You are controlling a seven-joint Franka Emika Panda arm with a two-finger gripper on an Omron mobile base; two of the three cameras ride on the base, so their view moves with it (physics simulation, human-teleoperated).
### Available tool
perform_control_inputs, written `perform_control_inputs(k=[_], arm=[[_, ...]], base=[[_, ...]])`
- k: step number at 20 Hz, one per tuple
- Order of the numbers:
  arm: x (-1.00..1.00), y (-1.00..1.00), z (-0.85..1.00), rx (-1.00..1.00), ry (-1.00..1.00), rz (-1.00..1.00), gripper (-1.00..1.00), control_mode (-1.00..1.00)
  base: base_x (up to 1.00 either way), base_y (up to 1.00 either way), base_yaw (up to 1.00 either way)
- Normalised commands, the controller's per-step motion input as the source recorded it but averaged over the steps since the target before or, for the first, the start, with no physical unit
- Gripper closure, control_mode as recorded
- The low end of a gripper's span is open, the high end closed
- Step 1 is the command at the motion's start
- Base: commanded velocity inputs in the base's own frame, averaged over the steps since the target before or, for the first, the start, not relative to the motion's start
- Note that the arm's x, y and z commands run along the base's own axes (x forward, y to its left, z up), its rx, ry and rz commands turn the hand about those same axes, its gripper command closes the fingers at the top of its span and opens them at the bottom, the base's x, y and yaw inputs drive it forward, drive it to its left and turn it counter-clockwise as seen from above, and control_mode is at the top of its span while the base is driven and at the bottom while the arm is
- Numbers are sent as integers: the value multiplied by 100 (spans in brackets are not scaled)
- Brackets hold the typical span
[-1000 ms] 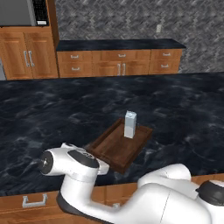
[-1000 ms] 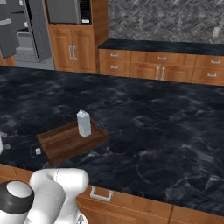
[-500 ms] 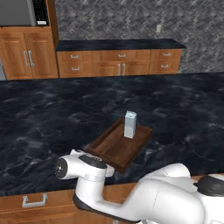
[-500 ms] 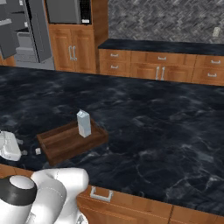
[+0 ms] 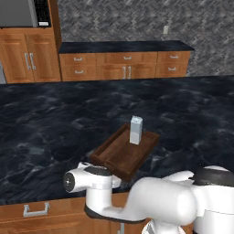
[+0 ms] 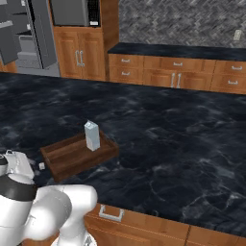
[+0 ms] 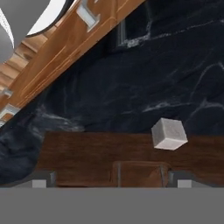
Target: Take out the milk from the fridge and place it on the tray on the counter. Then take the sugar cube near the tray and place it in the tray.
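The milk (image 5: 135, 130) (image 6: 92, 135), a pale carton, stands upright at the far end of the brown wooden tray (image 5: 119, 157) (image 6: 67, 156) on the black counter (image 5: 55, 128) (image 6: 168, 139). The sugar cube (image 6: 42, 166) (image 7: 169, 133) lies on the counter just off the tray's near end. In the hand view the cube sits below and right of the middle, beyond the tray's rim (image 7: 105, 153). My gripper (image 7: 111, 180) is open and holds nothing, its fingertips (image 7: 43, 178) set wide apart low over the tray's end, short of the cube. The fridge (image 6: 24, 38) stands open at the far left.
Orange-brown cabinets (image 5: 123, 66) (image 6: 173, 74) line the far wall under a second dark countertop. A microwave (image 6: 74, 12) sits above the tall cabinet. The counter's front edge with drawer handles (image 5: 35, 210) (image 6: 111, 214) runs just below my arm.
My hand has swung to the right over the counter toward the tray's near end and the sugar cube. The milk and tray have stayed where they were.
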Motion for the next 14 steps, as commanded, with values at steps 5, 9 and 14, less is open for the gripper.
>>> perform_control_inputs(k=[5,9,14], arm=[[16,15,-12,-1,0,-5,-100,-100],[28,26,-11,0,0,-5,-100,-100],[30,11,-15,-2,1,-5,-100,-100]], base=[[0,0,0],[0,0,0],[0,0,0]])
